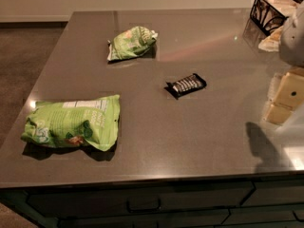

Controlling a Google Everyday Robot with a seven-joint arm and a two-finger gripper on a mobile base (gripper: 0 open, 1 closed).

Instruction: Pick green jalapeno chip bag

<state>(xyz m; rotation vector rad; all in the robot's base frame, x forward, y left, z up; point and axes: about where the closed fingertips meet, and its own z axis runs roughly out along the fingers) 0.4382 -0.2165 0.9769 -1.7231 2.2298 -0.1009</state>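
The green jalapeno chip bag [131, 42] is the smaller, crinkled, pale green bag lying on the far middle-left of the grey countertop [199, 127]. My gripper [284, 101] shows as tan blocks at the right edge of the view, above the counter's right side. It is far to the right of the bag and nearer than it, and it holds nothing that I can see. The arm's pale body [293, 34] rises above the gripper at the right edge.
A larger, brighter green bag with a white label panel [71, 122] lies at the front left. A small black wrapped bar [186, 84] lies mid-counter, between gripper and jalapeno bag. A black wire basket [270, 11] stands at the far right corner. Dark drawers [142, 203] run below the front edge.
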